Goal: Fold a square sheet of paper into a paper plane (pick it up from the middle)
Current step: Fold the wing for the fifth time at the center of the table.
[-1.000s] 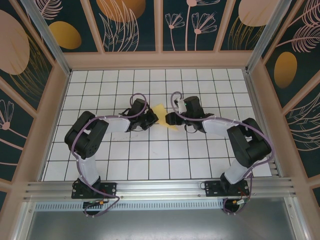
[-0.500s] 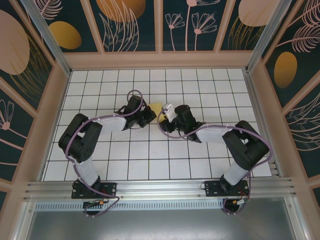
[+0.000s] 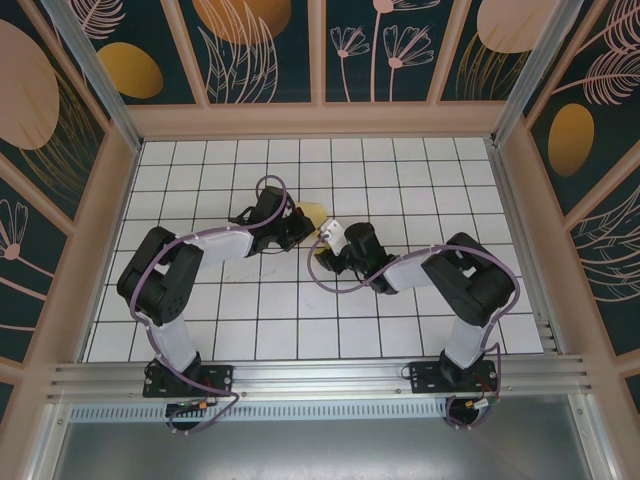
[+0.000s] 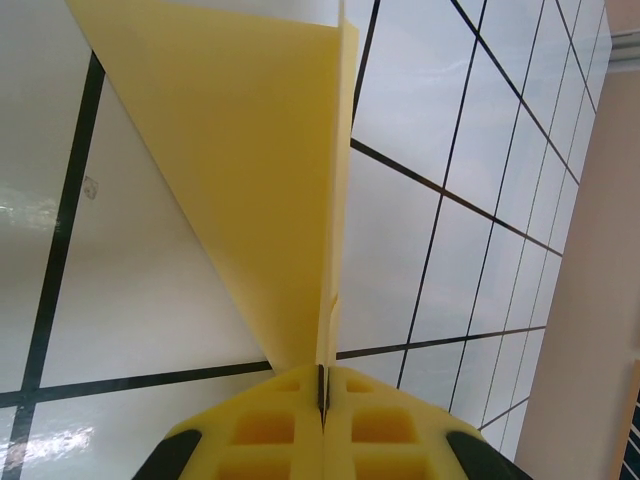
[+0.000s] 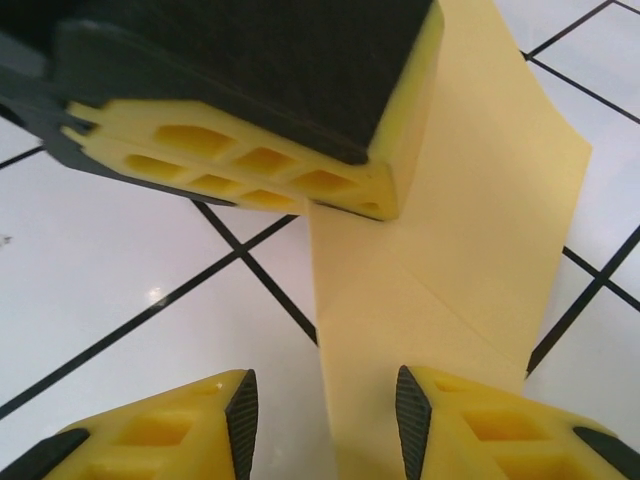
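A thin yellow paper sheet [image 3: 312, 213], folded into a wedge with creased flaps, is held over the middle of the white tiled counter [image 3: 250, 320] between the two arms' tips. The left jaws are pressed fully together on the sheet's folded edge: in the left wrist view their yellow pads [image 4: 270, 430] meet with the paper's narrow end pinched in the seam, and the wedge [image 4: 260, 180] widens away from them. The right jaws stand partly apart; their pads [image 5: 150, 430] flank the near end of the sheet [image 5: 450, 260], which is held up off the tiles by the left gripper, without clamping it.
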Motion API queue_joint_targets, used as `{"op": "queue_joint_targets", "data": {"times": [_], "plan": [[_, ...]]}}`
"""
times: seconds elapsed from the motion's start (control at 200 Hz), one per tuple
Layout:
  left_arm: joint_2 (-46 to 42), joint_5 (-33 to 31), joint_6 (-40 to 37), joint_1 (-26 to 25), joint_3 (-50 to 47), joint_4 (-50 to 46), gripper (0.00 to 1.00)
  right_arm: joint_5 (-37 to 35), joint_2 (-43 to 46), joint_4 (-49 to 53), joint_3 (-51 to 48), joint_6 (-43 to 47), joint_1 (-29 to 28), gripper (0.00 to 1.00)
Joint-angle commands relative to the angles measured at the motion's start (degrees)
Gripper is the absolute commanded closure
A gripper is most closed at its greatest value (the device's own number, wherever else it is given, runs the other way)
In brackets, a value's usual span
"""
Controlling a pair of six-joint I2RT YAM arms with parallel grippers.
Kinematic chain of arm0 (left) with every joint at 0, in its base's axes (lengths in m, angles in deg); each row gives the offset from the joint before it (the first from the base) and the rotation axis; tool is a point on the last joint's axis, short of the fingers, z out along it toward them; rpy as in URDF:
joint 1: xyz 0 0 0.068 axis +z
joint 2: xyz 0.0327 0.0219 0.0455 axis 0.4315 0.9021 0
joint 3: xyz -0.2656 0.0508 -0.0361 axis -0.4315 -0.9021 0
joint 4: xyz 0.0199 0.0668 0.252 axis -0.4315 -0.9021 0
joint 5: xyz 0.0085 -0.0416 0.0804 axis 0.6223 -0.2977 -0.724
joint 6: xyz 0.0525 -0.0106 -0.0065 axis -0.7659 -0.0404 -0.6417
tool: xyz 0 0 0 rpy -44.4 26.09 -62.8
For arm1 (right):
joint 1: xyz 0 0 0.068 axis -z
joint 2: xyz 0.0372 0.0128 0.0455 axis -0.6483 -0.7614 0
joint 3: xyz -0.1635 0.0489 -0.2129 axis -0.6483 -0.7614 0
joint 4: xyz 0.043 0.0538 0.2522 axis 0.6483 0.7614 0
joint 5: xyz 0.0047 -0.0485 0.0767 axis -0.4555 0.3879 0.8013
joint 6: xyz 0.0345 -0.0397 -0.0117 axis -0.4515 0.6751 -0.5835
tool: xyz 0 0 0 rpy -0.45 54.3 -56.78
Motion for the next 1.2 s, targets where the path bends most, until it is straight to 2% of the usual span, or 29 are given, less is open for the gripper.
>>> {"op": "queue_joint_targets", "data": {"times": [0.0, 0.21, 0.631, 0.726, 0.816, 0.921, 0.996, 1.111, 1.196], "plan": [[-0.5, 0.51, -0.96, 0.39, 1.3, -1.81, 1.0, -2.91, -1.73, -6.15, 0.07, 1.36, -0.36, 0.59], [-0.52, 0.53, -0.77, 0.53, 1.54, -2.18, 0.99, -1.91, -3.52, -6.69, 1.66, 1.99, -0.37, 0.7], [-0.47, 1.03, -0.12, 0.9, 1.7, -2.42, 0.97, -3.19, -5.23, -8.9, 3.49, 3.24, -0.35, 0.71], [-0.69, 0.95, -0.15, 1.06, 1.53, -2.35, 0.96, -2.32, -5.1, -8.38, 3.71, 2.96, -0.37, 0.81], [-1.29, 0.62, -0.49, 1.58, 1.41, -2.43, 0.89, -1.3, -4.57, -7.37, 3.6, 2.18, -0.36, 0.88], [-2.91, 0.29, -1.01, 2.93, 0.95, -1.31, 0.72, 1.26, -4.36, -5.32, 3.86, 0.42, -0.36, 0.95], [-4.52, -0.33, -2.0, 4.5, 0.91, -1.46, 0.66, 2.84, -4.29, -3.97, 4.34, -1.37, -0.37, 1.0], [-7.8, -1.22, -3.37, 6.79, 0.3, -1.67, 0.56, 5.15, -4.34, -1.66, 5.49, -4.33, -0.36, 1.0], [-9.09, -2.42, -4.59, 7.82, -0.25, -2.65, 0.53, 7.24, -4.81, 0.94, 7.18, -6.45, -0.28, 1.0]]}}
